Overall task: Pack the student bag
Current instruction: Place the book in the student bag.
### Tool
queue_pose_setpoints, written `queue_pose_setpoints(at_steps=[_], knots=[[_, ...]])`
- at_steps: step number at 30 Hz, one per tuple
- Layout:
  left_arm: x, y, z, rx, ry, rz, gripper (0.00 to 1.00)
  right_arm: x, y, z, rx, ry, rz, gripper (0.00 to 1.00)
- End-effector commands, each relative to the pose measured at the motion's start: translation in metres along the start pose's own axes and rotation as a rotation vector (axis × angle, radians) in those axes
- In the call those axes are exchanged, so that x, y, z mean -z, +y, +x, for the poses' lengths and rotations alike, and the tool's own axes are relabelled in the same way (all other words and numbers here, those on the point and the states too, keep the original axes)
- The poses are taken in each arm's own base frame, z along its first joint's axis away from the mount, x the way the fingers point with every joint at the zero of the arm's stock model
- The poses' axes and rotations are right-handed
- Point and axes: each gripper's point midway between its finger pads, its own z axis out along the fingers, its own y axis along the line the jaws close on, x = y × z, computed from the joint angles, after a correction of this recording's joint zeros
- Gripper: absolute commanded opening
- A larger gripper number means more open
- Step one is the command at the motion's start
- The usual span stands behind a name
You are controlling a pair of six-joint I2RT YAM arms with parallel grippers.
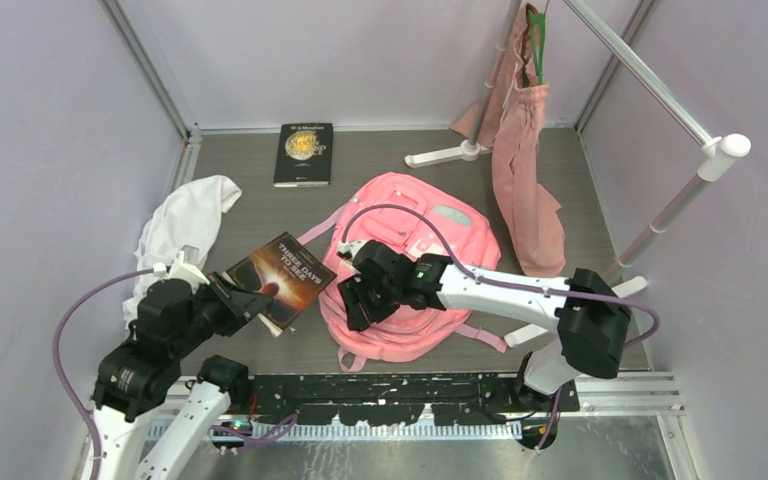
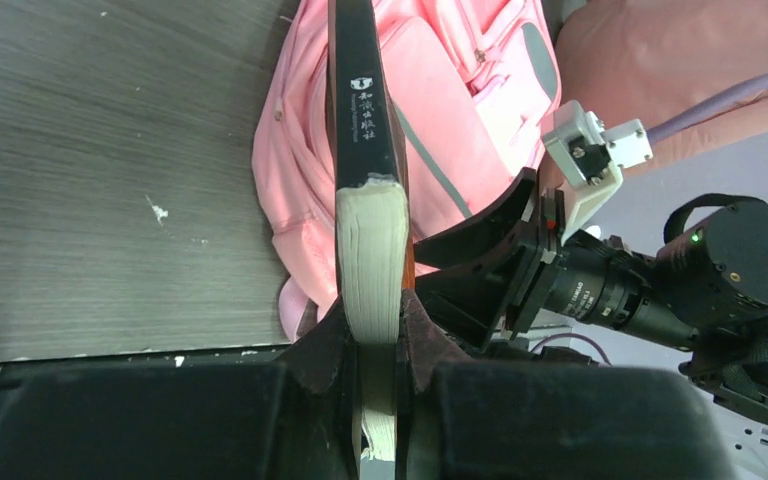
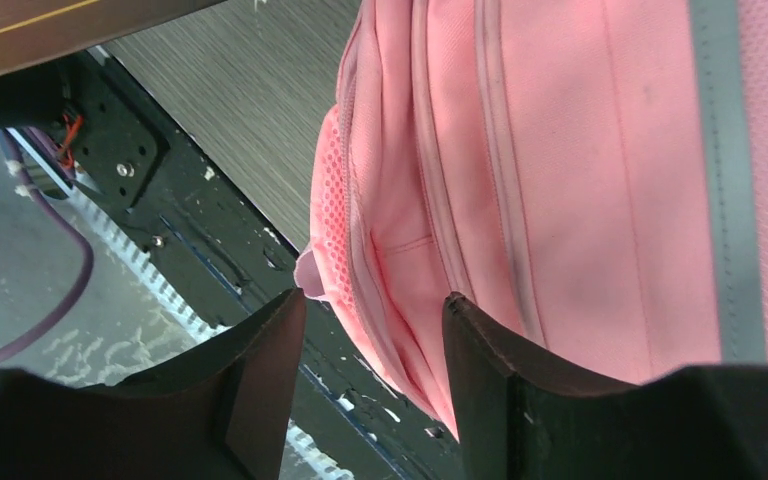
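Not much progress at this moment, honestly. The student bag (image 1: pixel 415 275) lay flat in the middle of the top view, front side up, and I couldn't spot an open mouth anywhere on it; the zip lines in the right wrist view looked closed to me, though only part of them showed. The left gripper (image 1: pixel 232 297), in the lower left of the frame, was clamped on the corner of a dark book (image 1: pixel 282 278), and the left wrist view showed the page edge squeezed between both fingers, with the book raised off the table and pointing toward the bag. So I'd say one item was picked up and ready, but not in yet. The right gripper (image 1: pixel 356 297) sat at the bag's left lower edge with its jaws apart. The fabric rim ran between the fingers with a visible gap on one side, so it looked to me like it was straddling the edge, not pinching it. A second book (image 1: pixel 304 153) was lying at the upper middle of the frame, well apart from the bag and untouched. My read is that opening the bag, getting the held book inside and then fetching that far one was all left to do. Whether anything was already inside, I couldn't tell.
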Motion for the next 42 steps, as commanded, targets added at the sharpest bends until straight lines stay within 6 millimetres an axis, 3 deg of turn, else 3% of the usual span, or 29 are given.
queue_pose_setpoints(at_steps=[1,8,12,16,20,25,31,34,38,42], knots=[[0.015,-0.014,-0.011,-0.007,-0.066,0.069,0.00,-0.007,0.013,-0.001,0.041,0.003,-0.053,0.56],[0.015,-0.009,-0.008,0.003,-0.071,0.070,0.00,-0.024,0.001,0.009,0.037,0.032,-0.009,0.47],[0.011,-0.007,-0.003,0.003,-0.048,0.072,0.00,-0.022,-0.004,0.001,0.042,0.001,0.036,0.22],[0.011,-0.013,0.001,0.008,-0.020,0.103,0.00,0.002,0.001,-0.025,0.053,-0.087,0.057,0.02],[0.011,-0.019,0.002,0.014,-0.019,0.137,0.00,0.032,0.003,-0.055,0.084,-0.191,0.094,0.01],[0.020,-0.039,-0.004,-0.008,-0.047,0.243,0.00,0.055,-0.019,-0.090,0.070,-0.294,0.194,0.01],[0.040,-0.069,-0.012,-0.030,-0.081,0.385,0.00,0.089,-0.035,-0.153,-0.172,-0.464,-0.002,0.01],[0.033,-0.070,0.003,-0.027,0.009,0.401,0.00,0.106,-0.037,-0.175,-0.183,-0.522,-0.013,0.01],[0.021,-0.056,0.031,-0.016,0.142,0.388,0.00,0.124,-0.026,-0.195,-0.182,-0.571,-0.038,0.01],[0.021,-0.050,0.036,0.005,0.143,0.398,0.00,0.137,-0.020,-0.206,-0.210,-0.627,-0.064,0.01]])
